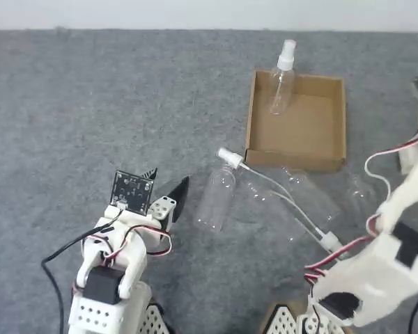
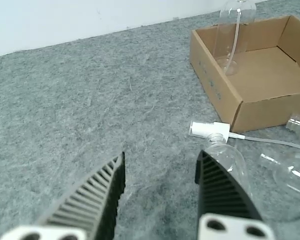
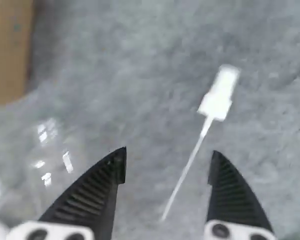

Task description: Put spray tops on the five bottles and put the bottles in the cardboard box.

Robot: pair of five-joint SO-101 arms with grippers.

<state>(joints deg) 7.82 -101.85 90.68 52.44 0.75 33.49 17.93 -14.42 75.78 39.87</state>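
Clear plastic bottles [image 1: 216, 197] lie on their sides on the grey felt table [image 1: 90, 104], just in front of the shallow brown cardboard box [image 1: 296, 161], where one capped bottle [image 1: 281, 87] already sits. We judge the capping step is in hand. Our right gripper [image 3: 165, 185], fingers spread apart, hangs over a loose white spray top [image 3: 219, 95] with its thin tube. Our left gripper [image 2: 160, 187], fingers likewise apart, sits beside the nearest bottle [image 2: 230, 160]. Next we would need to close on that top and steady a bottle for it.

A grey felt-like mat [image 1: 90, 104] covers the table, meeting a plain white wall [image 2: 65, 20] behind.
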